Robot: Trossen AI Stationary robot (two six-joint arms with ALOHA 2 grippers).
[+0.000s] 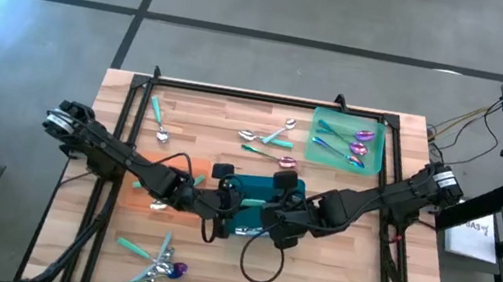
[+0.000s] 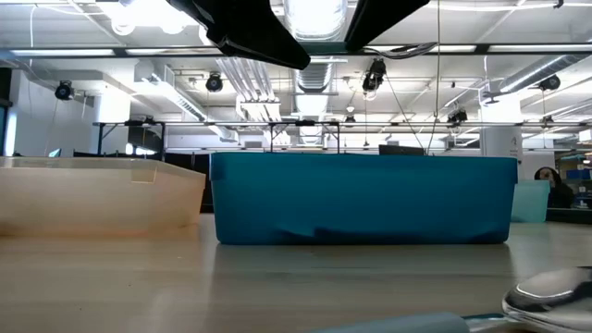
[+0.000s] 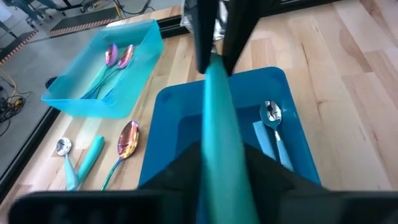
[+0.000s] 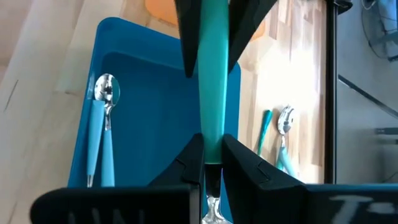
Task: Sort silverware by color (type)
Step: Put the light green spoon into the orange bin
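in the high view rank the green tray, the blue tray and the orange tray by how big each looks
1. green tray, fully visible, looks largest.
2. blue tray, about alike but partly hidden by the left gripper and right gripper, so unsure.
3. orange tray, mostly hidden under the left arm; true size cannot be ranked.

Spoon (image 2: 550,294) cut off at frame edge

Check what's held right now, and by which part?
Right hand clamps a teal-handled utensil low on the handle, near its silver head. Left hand is at the handle's other end; whether it grips cannot be told.
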